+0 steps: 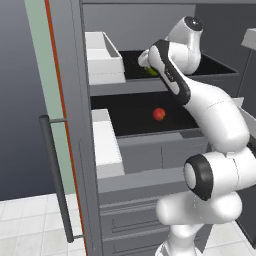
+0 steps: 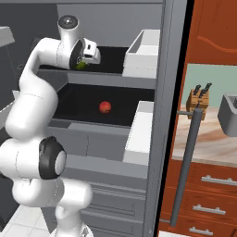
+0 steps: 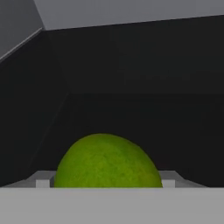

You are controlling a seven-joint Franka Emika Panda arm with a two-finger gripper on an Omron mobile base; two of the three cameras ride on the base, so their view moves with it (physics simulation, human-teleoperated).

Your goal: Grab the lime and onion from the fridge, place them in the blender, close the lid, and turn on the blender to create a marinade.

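Although the fridge (image 1: 140, 160) stands open with both black-walled shelves exposed, no brand mark, label or lettering can be read on any surface. The lime (image 3: 107, 162) lies on the upper shelf (image 2: 111, 60), at 6 o'clock in the hand view, between the two fingers (image 3: 107, 183), whose tips flank it at its lower left and lower right. The fingers stand wide apart around the lime; whether they touch it cannot be told. In the left base view the lime (image 1: 152, 71) shows as a green sliver beside the arm's wrist; in the right base view it (image 2: 81, 65) sits just under the hand. The onion (image 1: 159, 114) rests alone on the lower shelf (image 2: 92, 109), at 6 o'clock from the lime and well apart from it. White door bins (image 1: 104, 57) hang at 9 o'clock of both shelves in the left base view. In the right base view, a knife block (image 2: 197, 102) stands on a worktop (image 2: 208, 139) at 3 o'clock, past the fridge's long dark handle (image 2: 186, 169).
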